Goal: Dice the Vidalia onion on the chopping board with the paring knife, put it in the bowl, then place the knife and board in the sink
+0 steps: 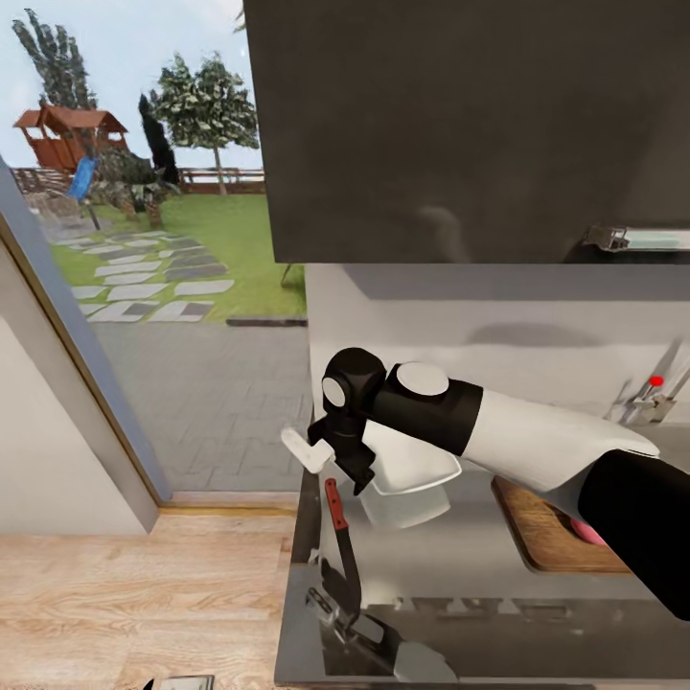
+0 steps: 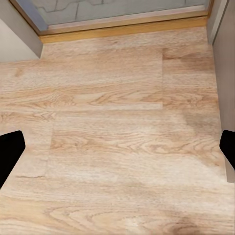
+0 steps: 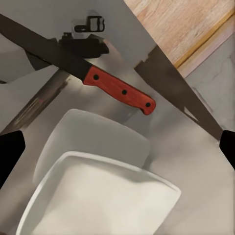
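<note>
Head view: right arm reaches across the glossy grey bench (image 1: 460, 565), right end effector (image 1: 345, 460) hanging over the white bowl (image 1: 407, 498) near the bench's left end. Whether it's spread or closed can't be told from here. Right wrist view settles it: dark fingertips (image 3: 10, 156) sit at opposite frame edges, spread wide, nothing between them, bowl (image 3: 98, 196) directly below.

Paring knife (image 1: 343, 556) lies on the bench just beside the bowl, red handle toward the bowl, dark blade pointing away; the right wrist view (image 3: 120, 90) shows handle rivets.

Chopping board (image 1: 546, 537) is partly hidden behind the right forearm, with a pink sliver of Vidalia onion (image 1: 586, 533) at the arm's edge.

Left wrist view: left end effector (image 2: 117, 152) spread wide, empty, over wooden floor (image 2: 112, 122).
</note>
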